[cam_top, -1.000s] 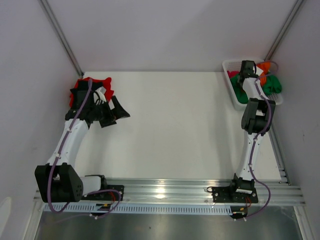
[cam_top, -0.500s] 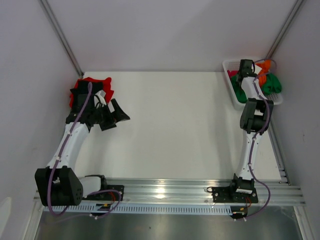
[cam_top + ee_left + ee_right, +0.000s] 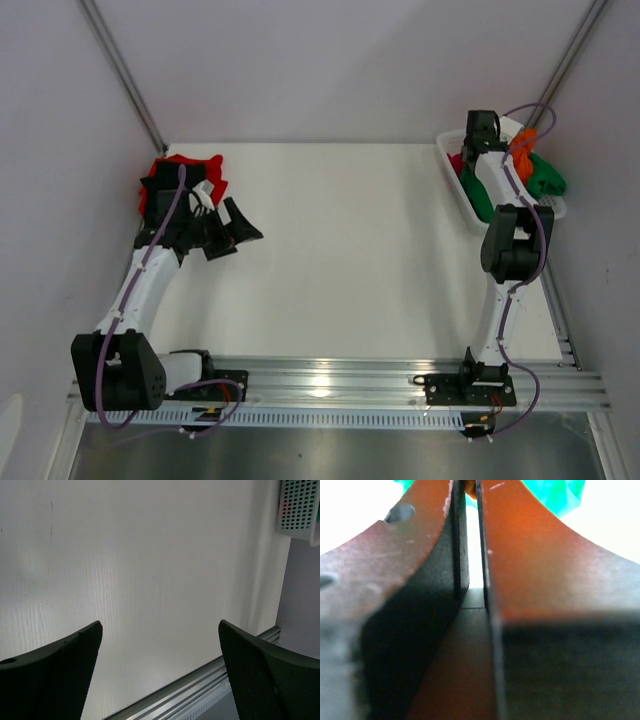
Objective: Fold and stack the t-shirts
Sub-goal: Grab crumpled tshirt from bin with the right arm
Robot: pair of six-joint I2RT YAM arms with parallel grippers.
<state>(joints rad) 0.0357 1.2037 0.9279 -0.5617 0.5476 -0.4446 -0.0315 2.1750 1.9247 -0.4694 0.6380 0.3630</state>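
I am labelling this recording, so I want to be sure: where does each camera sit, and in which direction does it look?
Top external: above and behind the arms, looking down on the table; both arms show whole.
Left wrist: on the left arm, looking across the table to the white basket; the left gripper shows two fingers spread wide.
Right wrist: looking along the right gripper, fingers almost together, at green cloth.
Shared: top and left wrist views both show the basket.
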